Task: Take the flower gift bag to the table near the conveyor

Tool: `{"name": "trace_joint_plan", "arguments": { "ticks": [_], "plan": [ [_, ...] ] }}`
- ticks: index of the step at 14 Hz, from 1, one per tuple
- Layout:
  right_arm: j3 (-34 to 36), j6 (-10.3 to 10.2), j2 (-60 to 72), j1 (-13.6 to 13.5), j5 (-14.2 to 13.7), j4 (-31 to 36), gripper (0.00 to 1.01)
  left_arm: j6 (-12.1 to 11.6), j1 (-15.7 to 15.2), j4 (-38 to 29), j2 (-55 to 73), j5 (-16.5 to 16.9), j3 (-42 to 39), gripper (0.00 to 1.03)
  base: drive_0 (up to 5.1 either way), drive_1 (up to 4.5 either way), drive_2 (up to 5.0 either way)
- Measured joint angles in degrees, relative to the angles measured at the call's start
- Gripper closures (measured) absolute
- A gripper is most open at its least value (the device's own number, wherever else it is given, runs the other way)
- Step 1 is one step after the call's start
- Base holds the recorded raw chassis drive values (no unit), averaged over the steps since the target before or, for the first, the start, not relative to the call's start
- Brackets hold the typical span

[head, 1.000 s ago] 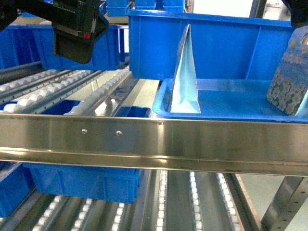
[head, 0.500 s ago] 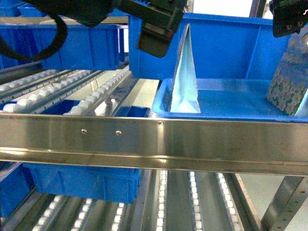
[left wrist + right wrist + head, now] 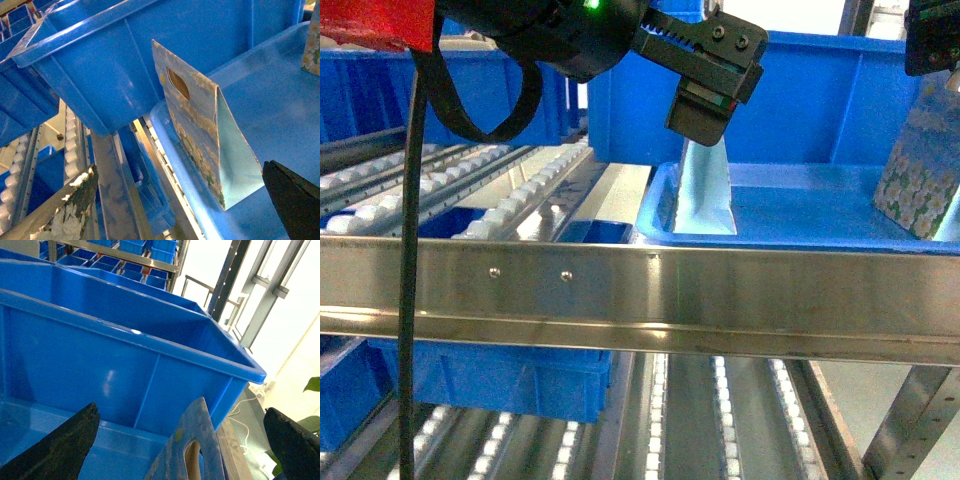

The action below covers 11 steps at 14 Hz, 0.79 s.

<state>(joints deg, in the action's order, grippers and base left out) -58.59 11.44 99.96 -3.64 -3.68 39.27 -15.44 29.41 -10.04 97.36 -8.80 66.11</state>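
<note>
Approach stage, judged from both arms hanging above bags with nothing lifted. Left gripper (image 3: 705,128) hangs directly over the folded gift bag (image 3: 200,135), which stands upright in a shallow blue tray (image 3: 800,225) on the conveyor (image 3: 640,290); its fingers (image 3: 65,205) are spread wide either side of the bag, touching nothing. Right gripper (image 3: 182,440) sits above a second floral bag (image 3: 920,170) at the tray's right end, fingers likewise spread, the bag's handle edge between them. The table is not in view. Next move calls for lowering onto a top edge and closing before any lift.
</note>
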Motion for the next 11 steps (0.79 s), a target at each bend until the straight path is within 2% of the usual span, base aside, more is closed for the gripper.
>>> {"name": "trace_joint_plan", "arguments": {
  "ticks": [5, 11],
  "plan": [
    [0.17, -2.03, 3.89, 4.44, -1.79, 3.91, 0.03, 0.00, 0.00, -0.20, -0.02, -0.15, 0.00, 0.05, 0.0, 0.00, 0.0],
    [2.67, -4.15, 4.35, 4.63, -1.84, 2.99, 0.03, 0.00, 0.02, -0.22, -0.02, -0.17, 0.00, 0.05, 0.0, 0.00, 0.0]
  ]
}}
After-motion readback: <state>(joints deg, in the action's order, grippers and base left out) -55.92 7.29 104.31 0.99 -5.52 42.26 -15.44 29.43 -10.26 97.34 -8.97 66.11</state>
